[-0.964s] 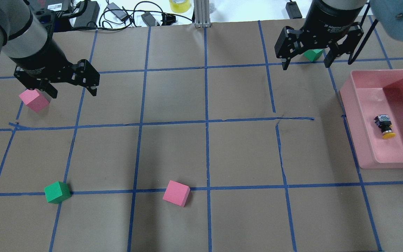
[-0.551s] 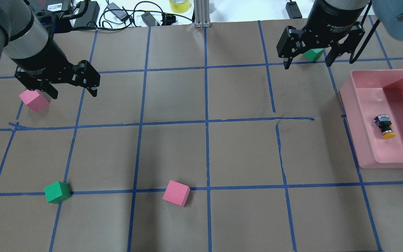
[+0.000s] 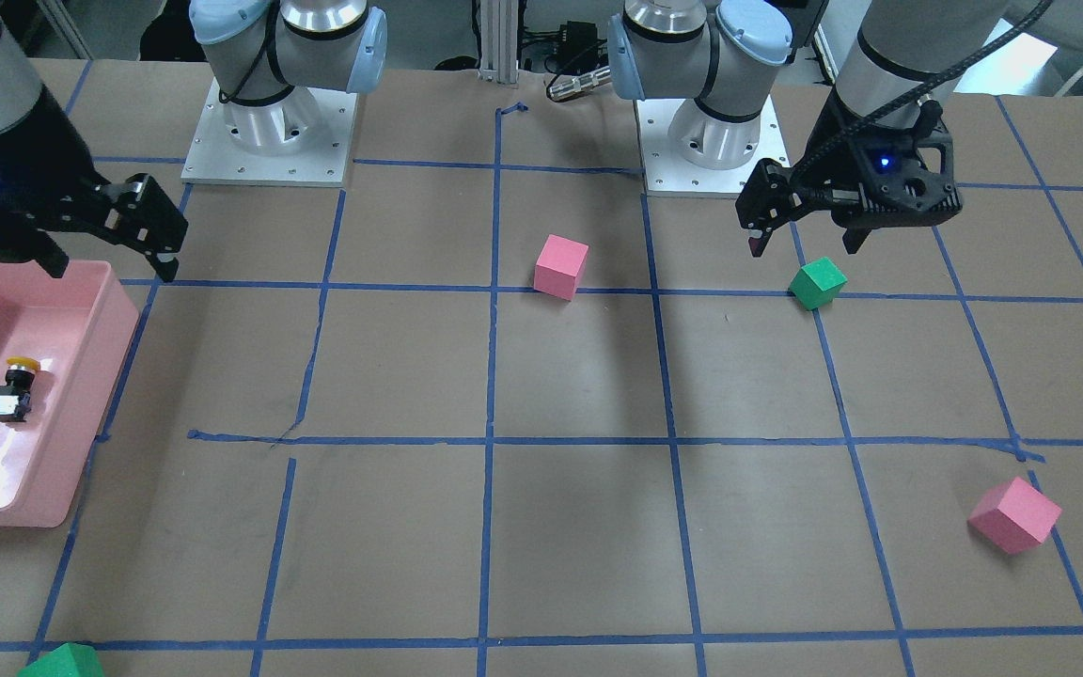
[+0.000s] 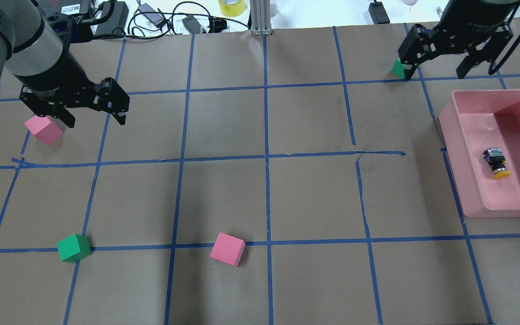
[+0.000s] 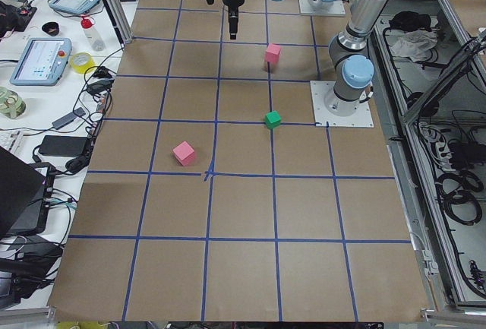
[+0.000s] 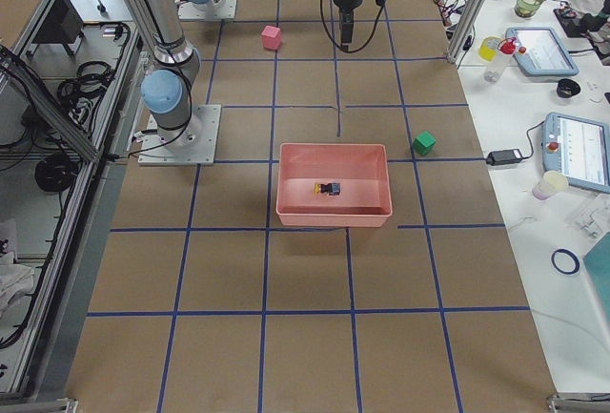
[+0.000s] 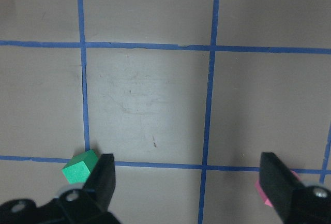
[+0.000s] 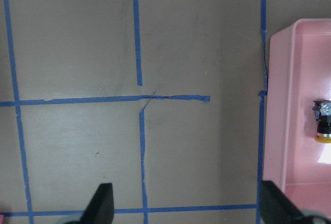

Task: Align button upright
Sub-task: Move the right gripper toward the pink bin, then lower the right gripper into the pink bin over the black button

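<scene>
The button (image 4: pixel 496 163) lies on its side on the floor of the pink bin (image 4: pixel 450 149), yellow cap toward the robot. It also shows in the front view (image 3: pixel 15 387) and the right wrist view (image 8: pixel 322 125). My right gripper (image 4: pixel 434 72) is open and empty, raised over the table beyond the bin's far left corner, apart from the button. My left gripper (image 4: pixel 95 121) is open and empty at the left, beside a pink cube (image 4: pixel 43 128).
A green cube (image 4: pixel 397 67) sits partly hidden under the right gripper. Another green cube (image 4: pixel 74 248) and a pink cube (image 4: pixel 227 249) lie near the front. Cables and a tape roll (image 4: pixel 231 6) lie beyond the table's far edge.
My right gripper has moved farther away and to the right, toward the far edge above the bin. The left gripper and the button have not moved.
</scene>
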Controlling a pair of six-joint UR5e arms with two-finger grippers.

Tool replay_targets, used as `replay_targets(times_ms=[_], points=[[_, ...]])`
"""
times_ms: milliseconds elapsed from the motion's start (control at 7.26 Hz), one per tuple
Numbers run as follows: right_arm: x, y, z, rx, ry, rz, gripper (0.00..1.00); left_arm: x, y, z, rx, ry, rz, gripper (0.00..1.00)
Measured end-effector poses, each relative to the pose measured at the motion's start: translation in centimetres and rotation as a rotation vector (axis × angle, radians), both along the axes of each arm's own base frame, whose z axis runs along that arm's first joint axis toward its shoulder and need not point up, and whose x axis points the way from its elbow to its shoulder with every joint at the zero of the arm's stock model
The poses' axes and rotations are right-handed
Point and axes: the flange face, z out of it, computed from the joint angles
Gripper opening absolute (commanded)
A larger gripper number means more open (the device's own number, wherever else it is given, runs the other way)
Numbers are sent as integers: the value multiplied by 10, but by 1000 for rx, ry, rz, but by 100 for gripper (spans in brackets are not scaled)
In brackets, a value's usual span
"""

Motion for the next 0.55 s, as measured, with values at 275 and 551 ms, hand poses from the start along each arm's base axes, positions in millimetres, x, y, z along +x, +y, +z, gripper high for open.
replay_targets(times_ms=[275, 551], points=[[-96, -13, -51, 15, -3, -15, 100, 0, 0, -1, 1, 1, 0, 100], [-184, -4, -128, -26, 18, -13, 100, 0, 0, -1, 1, 0, -1, 100]])
